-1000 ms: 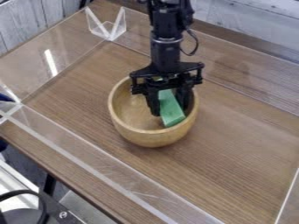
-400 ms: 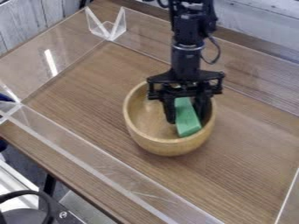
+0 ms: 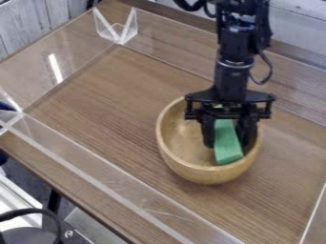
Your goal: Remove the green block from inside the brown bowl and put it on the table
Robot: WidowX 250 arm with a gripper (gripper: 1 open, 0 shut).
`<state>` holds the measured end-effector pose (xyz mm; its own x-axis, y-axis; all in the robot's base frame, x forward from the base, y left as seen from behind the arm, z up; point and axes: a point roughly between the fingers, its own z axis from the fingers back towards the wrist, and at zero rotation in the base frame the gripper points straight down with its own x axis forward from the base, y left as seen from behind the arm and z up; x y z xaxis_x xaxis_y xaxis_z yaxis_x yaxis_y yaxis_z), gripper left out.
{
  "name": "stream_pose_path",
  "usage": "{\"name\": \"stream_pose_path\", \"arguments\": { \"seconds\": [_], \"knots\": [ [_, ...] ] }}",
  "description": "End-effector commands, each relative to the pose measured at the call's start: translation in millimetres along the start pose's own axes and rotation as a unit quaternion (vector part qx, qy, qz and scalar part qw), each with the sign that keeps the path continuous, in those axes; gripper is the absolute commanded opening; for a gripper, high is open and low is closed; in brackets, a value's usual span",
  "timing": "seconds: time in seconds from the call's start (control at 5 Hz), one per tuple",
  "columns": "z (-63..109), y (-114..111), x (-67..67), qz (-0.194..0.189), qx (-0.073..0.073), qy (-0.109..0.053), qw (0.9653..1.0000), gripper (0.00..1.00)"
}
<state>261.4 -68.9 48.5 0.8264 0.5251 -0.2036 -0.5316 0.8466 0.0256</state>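
My fingers are clamped on the block. It slants down inside the bowl, long axis running toward the near rim.

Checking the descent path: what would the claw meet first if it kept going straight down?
The claw would probably meet the green block or the bowl's inner floor; depth is unclear.

- We see a brightly lit scene with pale, whitish highlights.
- We notice soft glare on the tabletop.
- We find fine detail soft and grainy.
- We see the dark arm's details merge together.
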Motion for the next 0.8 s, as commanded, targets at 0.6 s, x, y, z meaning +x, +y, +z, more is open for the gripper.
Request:
{"name": "stream_pose_path", "arguments": {
  "seconds": [0.6],
  "knots": [
    [8.7, -14.9, -8.1, -0.04, -0.014, -0.024, 0.9988, 0.0]
  ]
}}
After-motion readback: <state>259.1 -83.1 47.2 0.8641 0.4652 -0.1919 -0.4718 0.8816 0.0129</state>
